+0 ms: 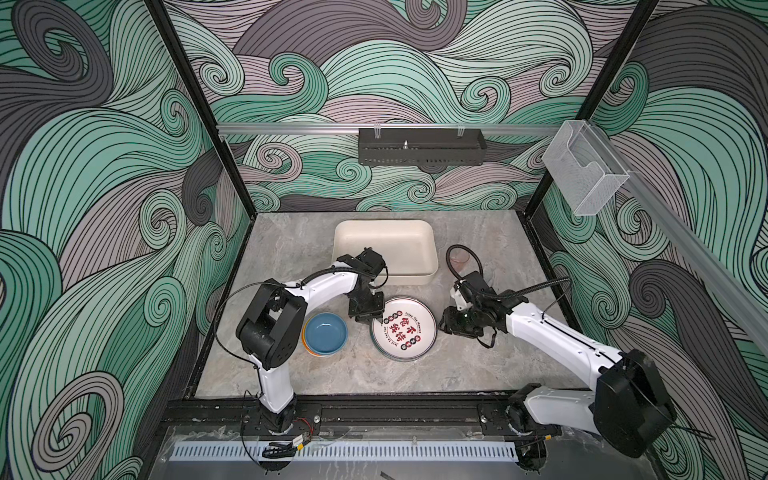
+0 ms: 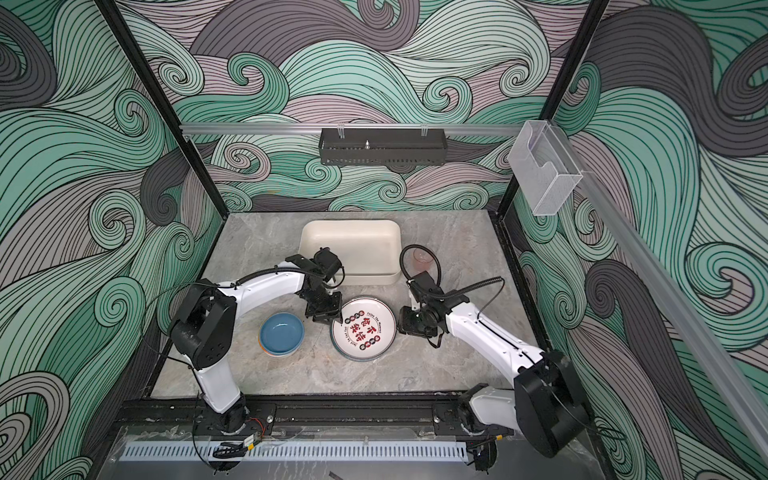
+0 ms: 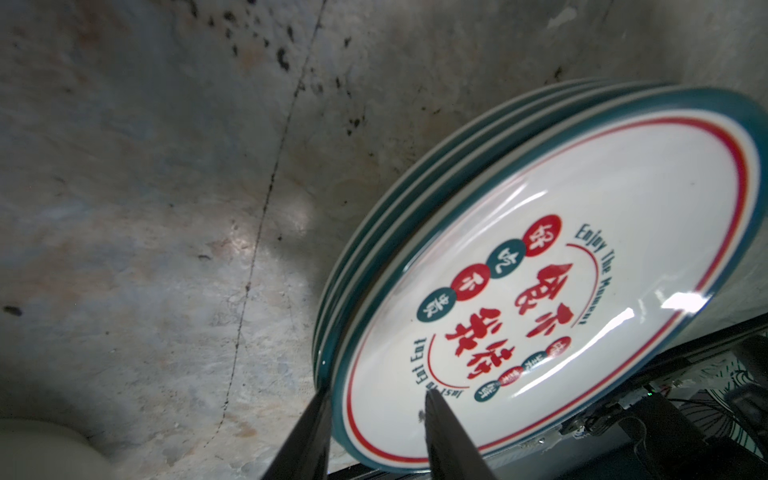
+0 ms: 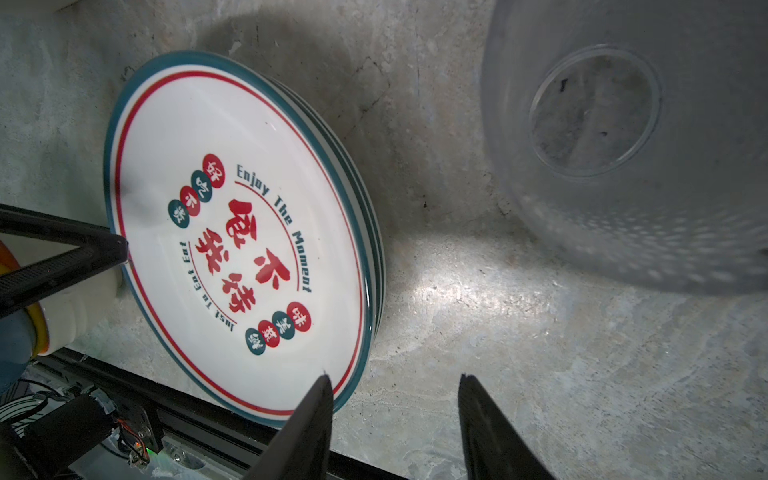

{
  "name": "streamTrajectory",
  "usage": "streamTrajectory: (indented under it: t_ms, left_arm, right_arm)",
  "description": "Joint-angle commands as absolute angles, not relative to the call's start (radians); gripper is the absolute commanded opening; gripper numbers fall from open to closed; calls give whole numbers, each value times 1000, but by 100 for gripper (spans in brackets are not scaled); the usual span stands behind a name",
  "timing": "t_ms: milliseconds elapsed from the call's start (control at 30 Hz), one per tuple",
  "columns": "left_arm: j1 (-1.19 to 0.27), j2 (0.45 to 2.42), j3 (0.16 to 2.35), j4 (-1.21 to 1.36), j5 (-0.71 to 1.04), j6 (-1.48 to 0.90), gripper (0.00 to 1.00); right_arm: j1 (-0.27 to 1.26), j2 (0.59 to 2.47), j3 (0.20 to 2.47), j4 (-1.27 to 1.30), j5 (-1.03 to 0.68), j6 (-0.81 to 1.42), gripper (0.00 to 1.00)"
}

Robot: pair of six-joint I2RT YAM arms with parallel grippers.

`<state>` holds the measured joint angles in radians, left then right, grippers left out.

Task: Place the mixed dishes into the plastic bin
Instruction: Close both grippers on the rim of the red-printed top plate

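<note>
Plate stack (image 1: 403,328) rim lies between left end effector (image 3: 376,392) fingers.

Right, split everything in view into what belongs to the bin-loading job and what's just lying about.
Job: stack of round white plates with red characters; stack of small bowls, blue one on top; translucent cup; cream-white rectangular plastic bin.
Lying about: hanging black perforated tray; white wire-mesh file holder.
</note>
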<state>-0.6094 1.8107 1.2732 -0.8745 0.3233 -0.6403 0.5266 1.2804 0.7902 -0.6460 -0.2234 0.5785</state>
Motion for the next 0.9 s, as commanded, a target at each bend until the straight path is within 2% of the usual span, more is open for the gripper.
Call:
streamTrajectory:
  t_ms: [0,367,467,867]
  left_arm:
    - [-621,1828,1281,-874,344,-640,40]
    - [-629,1840,1294,-870,362,-637,34]
    - [-630,1848,1298,-869,370,-634,27]
    - [-639,1865,1300,-864,383,-628,20]
  right_arm:
    - [535,1289,805,-642,-207,584,50]
    - [535,1317,789,-621,-209,597,49]
    - [535,1326,786,-612,-214,601,50]
    - [534,1339,746,-535,-230,643,52]
